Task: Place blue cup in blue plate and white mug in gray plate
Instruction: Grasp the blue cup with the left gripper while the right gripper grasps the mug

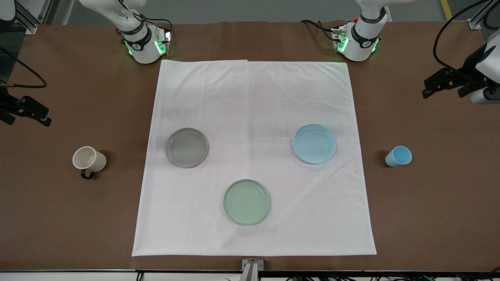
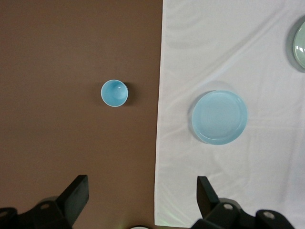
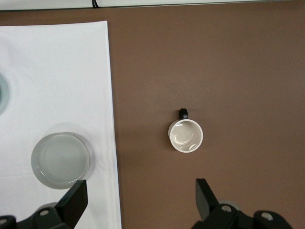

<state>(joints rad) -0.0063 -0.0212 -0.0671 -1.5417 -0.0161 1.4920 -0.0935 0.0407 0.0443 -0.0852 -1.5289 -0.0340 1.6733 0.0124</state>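
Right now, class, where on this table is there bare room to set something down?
Free: the white cloth between the arm bases and the gray plate and blue plate. Tighter: the gap among those plates and the green plate.

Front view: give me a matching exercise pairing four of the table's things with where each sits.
Things:
1. small light-blue handleless cup
2. cream-white mug with black loop handle
3. translucent gray round plate
4. pale green round plate

Places:
A. on the white cloth, nearest the front camera
B. on bare brown table, right arm's end
C. on bare brown table, left arm's end
D. on the cloth, toward the right arm's end

Pairs: 1-C, 2-B, 3-D, 4-A
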